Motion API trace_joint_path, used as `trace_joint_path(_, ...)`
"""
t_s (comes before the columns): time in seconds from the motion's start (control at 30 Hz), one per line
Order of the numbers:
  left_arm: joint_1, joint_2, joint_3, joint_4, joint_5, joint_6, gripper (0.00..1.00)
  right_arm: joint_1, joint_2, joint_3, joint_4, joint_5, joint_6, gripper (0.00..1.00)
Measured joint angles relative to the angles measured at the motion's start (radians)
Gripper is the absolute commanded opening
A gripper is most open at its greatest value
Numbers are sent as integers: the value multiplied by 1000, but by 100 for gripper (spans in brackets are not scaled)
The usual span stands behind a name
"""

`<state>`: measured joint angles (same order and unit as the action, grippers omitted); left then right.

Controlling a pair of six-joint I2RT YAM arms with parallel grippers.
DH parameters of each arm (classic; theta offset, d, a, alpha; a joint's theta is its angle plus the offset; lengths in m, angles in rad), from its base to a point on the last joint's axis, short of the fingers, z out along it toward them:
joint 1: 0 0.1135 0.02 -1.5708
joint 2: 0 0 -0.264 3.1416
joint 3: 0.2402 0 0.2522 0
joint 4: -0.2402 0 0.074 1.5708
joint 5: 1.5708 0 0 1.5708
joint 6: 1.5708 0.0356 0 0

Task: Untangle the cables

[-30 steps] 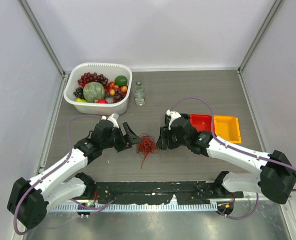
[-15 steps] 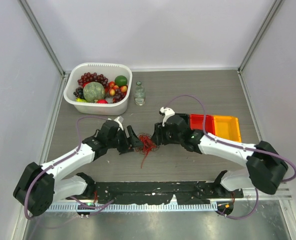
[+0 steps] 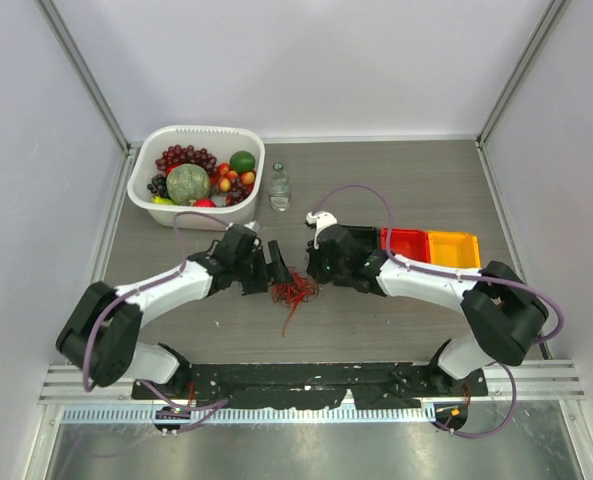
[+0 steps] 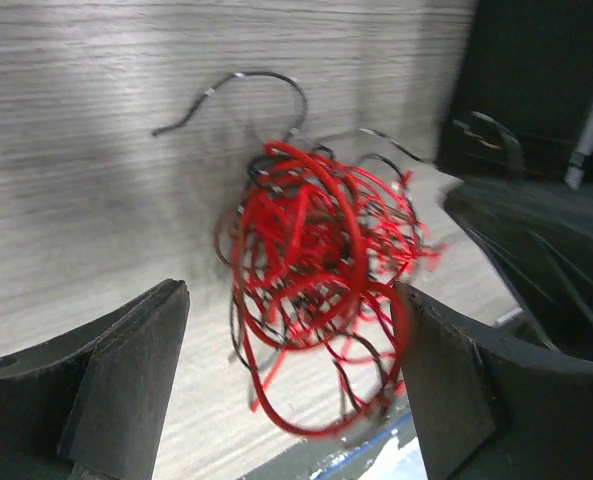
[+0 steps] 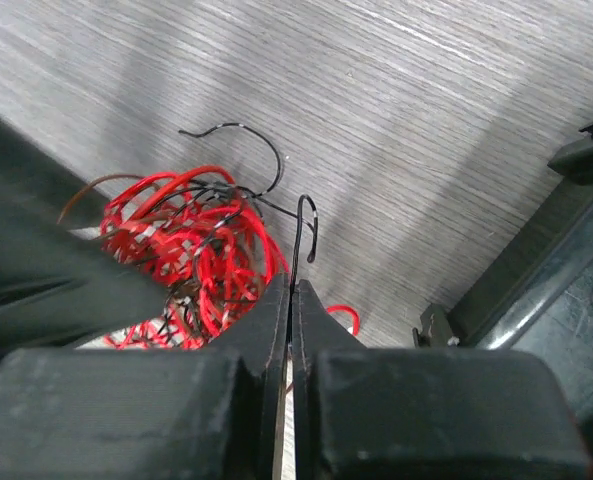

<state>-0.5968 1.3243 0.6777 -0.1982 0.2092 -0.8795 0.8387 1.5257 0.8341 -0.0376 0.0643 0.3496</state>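
Observation:
The cables [image 3: 293, 291] are a small clump of thin red and dark wires on the grey table, with a red tail trailing toward the near edge. My left gripper [image 3: 275, 272] sits just left of the clump. In the left wrist view this gripper [image 4: 294, 296] is open, its fingers standing either side of the cables [image 4: 321, 255], and a red loop brushes the right finger [image 4: 446, 370]. My right gripper [image 3: 311, 271] meets the clump from the right. In the right wrist view that gripper [image 5: 290, 286] is shut on a thin dark cable [image 5: 297, 238] that curls out of the red tangle [image 5: 191, 245].
A white tub [image 3: 198, 130] full of fruit stands at the back left, with a small clear bottle [image 3: 279, 187] beside it. A red bin [image 3: 406, 241] and an orange bin [image 3: 454, 257] sit to the right, behind my right arm. A black rail runs along the near edge.
Both arms have closed in on the clump from either side. My right gripper has gone from open to shut on a dark cable. The left gripper has opened a little wider.

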Motion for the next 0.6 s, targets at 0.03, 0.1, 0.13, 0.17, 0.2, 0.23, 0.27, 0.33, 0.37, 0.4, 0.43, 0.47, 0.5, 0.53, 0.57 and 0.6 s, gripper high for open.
trace_joint_path(0.03, -2, 44, 12, 5, -7, 3, 82, 2, -11, 2, -8, 3, 0, 1)
trace_joint_path(0.1, -6, 114, 26, 13, -20, 3, 78, 6, -50, 2, -33, 2, 2, 1)
trace_joint_path(0.13, -8, 150, 31, 18, -31, 1, 77, 9, -83, 2, -54, 0, 3, 1)
trace_joint_path(0.17, -9, 167, 47, 19, -26, -5, 76, 11, -117, 2, -67, -3, 4, 1)
trace_joint_path(0.2, -10, 178, 56, 34, -47, -3, 74, 12, -167, 5, -89, -3, 5, 1)
trace_joint_path(0.23, -10, 187, 59, 46, -62, -6, 73, 13, -209, 11, -107, -3, 6, 1)
trace_joint_path(0.27, -10, 191, 59, 56, -69, -14, 71, 14, -260, 26, -137, -1, 8, 1)
trace_joint_path(0.33, -11, 188, 47, 77, -92, -31, 70, 15, -356, 82, -198, 4, 9, 1)
trace_joint_path(0.37, -11, 184, 38, 89, -103, -39, 69, 16, -401, 120, -220, 5, 9, 1)
trace_joint_path(0.4, -12, 178, 29, 99, -113, -45, 69, 16, -435, 155, -234, 5, 9, 1)
trace_joint_path(0.43, -14, 169, 15, 113, -125, -55, 69, 16, -478, 208, -247, 5, 9, 1)
trace_joint_path(0.47, -15, 158, 2, 123, -138, -60, 69, 16, -509, 246, -254, 5, 9, 0)
trace_joint_path(0.5, -14, 149, -8, 129, -146, -66, 69, 16, -542, 291, -255, 5, 10, 1)
trace_joint_path(0.53, -14, 136, -24, 140, -159, -69, 69, 16, -579, 340, -256, 7, 11, 1)
trace_joint_path(0.57, -14, 124, -37, 145, -172, -76, 69, 16, -613, 381, -246, 13, 11, 1)
trace_joint_path(0.6, -11, 112, -49, 149, -183, -82, 68, 16, -646, 418, -231, 18, 13, 1)
